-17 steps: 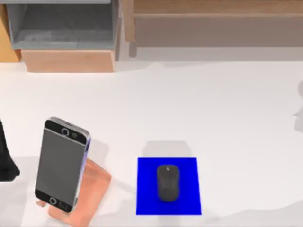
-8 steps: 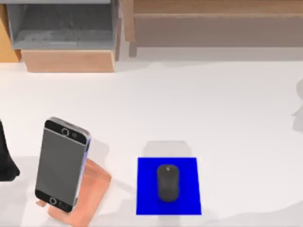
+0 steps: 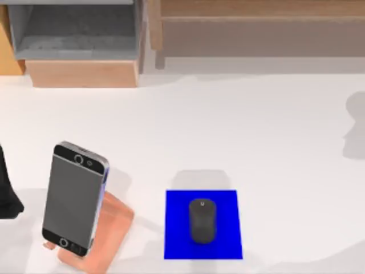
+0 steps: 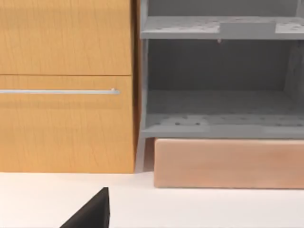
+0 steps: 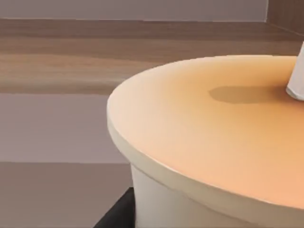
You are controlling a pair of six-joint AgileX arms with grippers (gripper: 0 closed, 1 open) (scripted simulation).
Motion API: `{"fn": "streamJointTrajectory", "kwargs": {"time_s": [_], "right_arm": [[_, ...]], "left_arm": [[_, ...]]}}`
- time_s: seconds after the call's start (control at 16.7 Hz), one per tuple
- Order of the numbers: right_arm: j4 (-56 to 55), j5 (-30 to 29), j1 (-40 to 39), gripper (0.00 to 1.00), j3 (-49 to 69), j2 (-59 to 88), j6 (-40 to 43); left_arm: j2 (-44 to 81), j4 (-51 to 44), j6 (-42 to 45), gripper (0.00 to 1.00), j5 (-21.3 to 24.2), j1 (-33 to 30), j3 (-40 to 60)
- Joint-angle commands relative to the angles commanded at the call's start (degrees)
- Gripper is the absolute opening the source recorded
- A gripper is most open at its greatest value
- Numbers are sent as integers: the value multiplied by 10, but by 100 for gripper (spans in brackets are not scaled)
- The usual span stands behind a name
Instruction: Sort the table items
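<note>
Fingers' state cannot be told. Black-framed grey-screened smartphone (image 3: 74,198) leans left of dark grey computer mouse (image 3: 202,221); remaining sorting likely involves the cup.

The tabletop (image 3: 256,131) is plain white. The smartphone (image 3: 74,197) has a grey screen inside a black frame with a silvery edge, and it leans on a translucent salmon-pink stand (image 3: 111,228). The computer mouse (image 3: 202,221) is dark grey and sits on a bright blue square mat (image 3: 177,228). At the back, a grey speckled shelf unit (image 3: 74,34) stands above a pale peach-brown block (image 3: 82,73). The left wrist view shows an orange wood-grain cabinet (image 4: 66,85) with a silver bar handle (image 4: 57,91). The right wrist view shows a cream round object (image 5: 190,190) with a warm orange top.
</note>
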State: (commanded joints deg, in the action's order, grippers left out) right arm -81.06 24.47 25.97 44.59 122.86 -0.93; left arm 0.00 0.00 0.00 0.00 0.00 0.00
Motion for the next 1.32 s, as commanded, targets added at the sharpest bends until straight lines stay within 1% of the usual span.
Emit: {"fn": "streamJointTrajectory", "kwargs": {"time_s": [0.3,0.48,0.66,0.96,1.32], "right_arm": [[24,4,-67,0,1,-80,-34],[59,-3,-129,0,0,-134,-58],[105,-24,-197,0,13,-176,-78],[198,-101,-306,0,88,-193,-87],[324,-241,-400,0,223,-145,-60]], "left_arm": [[0,0,0,100,0,0,0],[0,0,0,100,0,0,0],[0,0,0,100,0,0,0],[0,0,0,100,0,0,0],[0,0,0,100,0,0,0]]}}
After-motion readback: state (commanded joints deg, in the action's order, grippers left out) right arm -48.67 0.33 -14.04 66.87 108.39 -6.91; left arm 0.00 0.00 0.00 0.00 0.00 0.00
